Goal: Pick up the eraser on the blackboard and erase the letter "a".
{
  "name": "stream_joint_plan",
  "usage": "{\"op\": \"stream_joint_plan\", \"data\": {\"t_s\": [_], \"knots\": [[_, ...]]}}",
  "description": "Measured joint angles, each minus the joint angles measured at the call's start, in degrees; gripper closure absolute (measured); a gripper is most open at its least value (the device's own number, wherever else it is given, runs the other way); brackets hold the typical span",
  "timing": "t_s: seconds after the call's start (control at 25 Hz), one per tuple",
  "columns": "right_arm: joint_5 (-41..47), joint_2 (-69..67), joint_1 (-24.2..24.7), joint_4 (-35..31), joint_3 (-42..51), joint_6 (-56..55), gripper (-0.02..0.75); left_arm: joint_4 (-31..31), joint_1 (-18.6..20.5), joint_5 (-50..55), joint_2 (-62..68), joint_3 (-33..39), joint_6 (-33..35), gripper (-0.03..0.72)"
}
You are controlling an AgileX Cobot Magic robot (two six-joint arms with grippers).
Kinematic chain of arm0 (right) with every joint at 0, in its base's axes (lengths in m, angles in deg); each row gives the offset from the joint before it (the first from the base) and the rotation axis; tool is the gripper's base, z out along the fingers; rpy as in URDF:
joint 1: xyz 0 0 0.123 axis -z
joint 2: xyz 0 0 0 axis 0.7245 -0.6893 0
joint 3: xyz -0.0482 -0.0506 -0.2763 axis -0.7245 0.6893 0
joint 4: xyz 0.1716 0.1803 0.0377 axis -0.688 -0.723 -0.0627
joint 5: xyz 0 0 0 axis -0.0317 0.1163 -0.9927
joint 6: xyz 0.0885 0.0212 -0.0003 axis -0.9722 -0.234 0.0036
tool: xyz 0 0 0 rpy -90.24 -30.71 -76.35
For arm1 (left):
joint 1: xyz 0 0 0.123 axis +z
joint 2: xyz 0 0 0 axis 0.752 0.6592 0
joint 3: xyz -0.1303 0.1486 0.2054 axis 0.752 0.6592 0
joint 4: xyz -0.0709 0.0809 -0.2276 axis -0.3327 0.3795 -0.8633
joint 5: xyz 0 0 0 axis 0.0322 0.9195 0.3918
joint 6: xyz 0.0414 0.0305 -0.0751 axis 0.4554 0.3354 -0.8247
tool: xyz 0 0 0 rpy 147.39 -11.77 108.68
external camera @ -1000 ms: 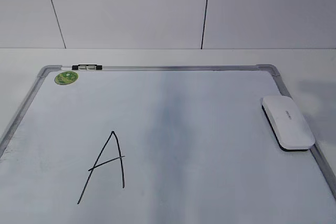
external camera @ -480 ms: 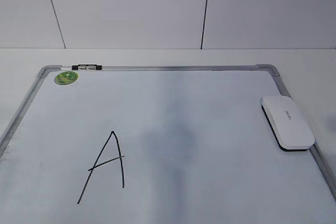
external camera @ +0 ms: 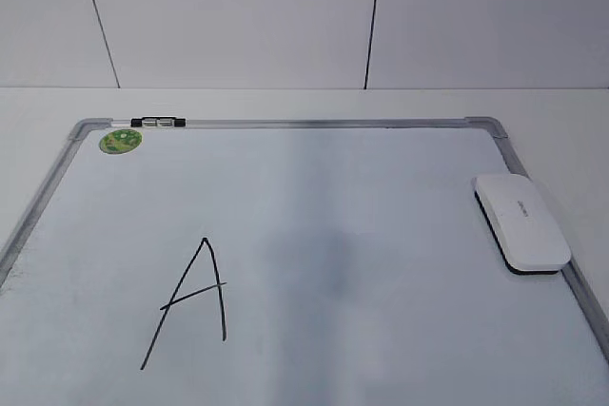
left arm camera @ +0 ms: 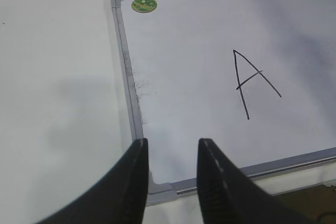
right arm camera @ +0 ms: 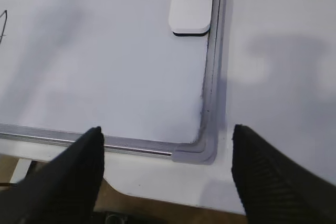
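Left of the eraser (external camera: 521, 222), a capital "A" (external camera: 187, 301) is the only letter on the whiteboard (external camera: 314, 197). The left gripper (left arm camera: 172, 153) is narrowly parted, the right gripper (right arm camera: 167, 153) wide and empty. The right one should descend squarely, gripping the eraser's long sides.

- Left pincer (left arm camera: 170, 174): dark fingers parted by a narrow gap, nothing between them; tips point forward and down, held aloft.
- Right pincer (right arm camera: 165, 169): fingers spread wide apart, nothing held; also held aloft, tips angled forward and down.
- Exterior view: neither arm nor pincer appears in frame.
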Motion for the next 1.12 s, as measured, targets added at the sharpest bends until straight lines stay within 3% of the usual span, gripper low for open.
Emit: {"op": "stream_joint_plan", "data": {"t_s": [0.28, 0.56, 1.12], "knots": [[-0.51, 0.60, 0.00, 2.90, 1.55, 0.97, 0.158, 0.00, 0.00, -1.63, -5.90, 4.90, 0.02, 0.451], [-7.41, 0.60, 0.00, 7.92, 4.00, 1.29, 0.158, 0.21, 0.00, -8.05, -5.90, 11.80, 0.13, 0.451], [-7.45, 0.60, 0.00, 7.07, 5.42, 1.29, 0.158, 1.36, 0.00, -9.60, -5.90, 12.25, 0.25, 0.452]]}}
